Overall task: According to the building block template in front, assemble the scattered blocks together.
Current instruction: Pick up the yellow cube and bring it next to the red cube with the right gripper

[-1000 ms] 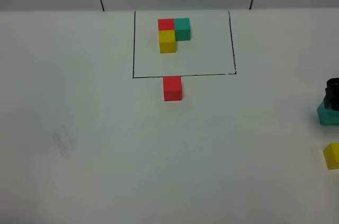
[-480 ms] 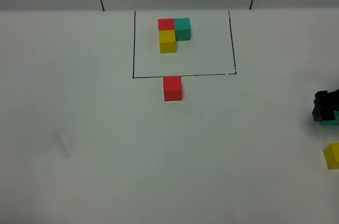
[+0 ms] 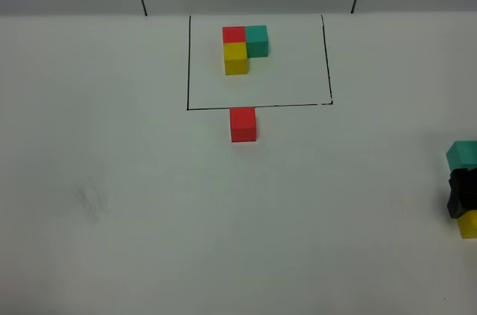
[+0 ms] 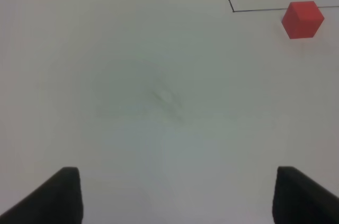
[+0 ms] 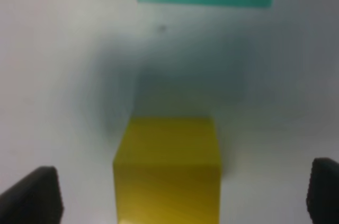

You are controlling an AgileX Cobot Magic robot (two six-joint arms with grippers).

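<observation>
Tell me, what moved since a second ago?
The right end effector slid toward the camera, off the teal cube. It now hovers open around the loose yellow cube, gripping nothing. The red cube and the template stayed put.

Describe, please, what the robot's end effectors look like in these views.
Both the left end effector and the right end effector show only plain black fingers with blunt tips; no cables, markings or arm links are visible.

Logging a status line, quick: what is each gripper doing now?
Left gripper: open, empty.
Right gripper: open, jaws either side of the yellow block, not gripping.
</observation>
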